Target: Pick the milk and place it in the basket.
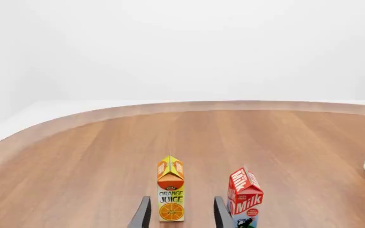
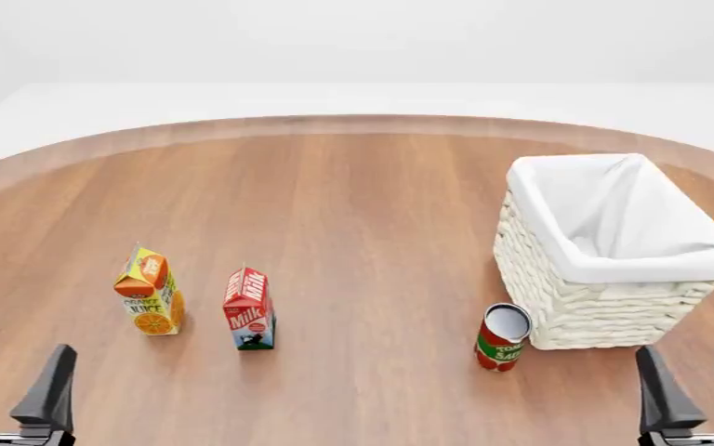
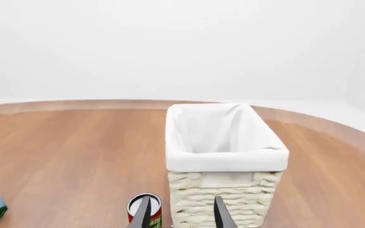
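One red-topped, blue-and-white milk carton (image 2: 249, 310) stands upright on the brown wooden worktop (image 2: 357, 214), ungrasped.
One orange-and-yellow juice carton (image 2: 149, 292) stands just beside it at 9 o'clock; at 3 o'clock, one red can (image 2: 502, 337) and one white wicker cloth-lined basket (image 2: 605, 249), nothing inside. Left gripper (image 2: 12, 381) and right gripper (image 2: 694, 381) fingers are apart, holding nothing.

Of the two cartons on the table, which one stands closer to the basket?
The milk carton, red-topped with a blue-and-white base. It stands between the orange juice carton and the basket, so the juice is farther away.
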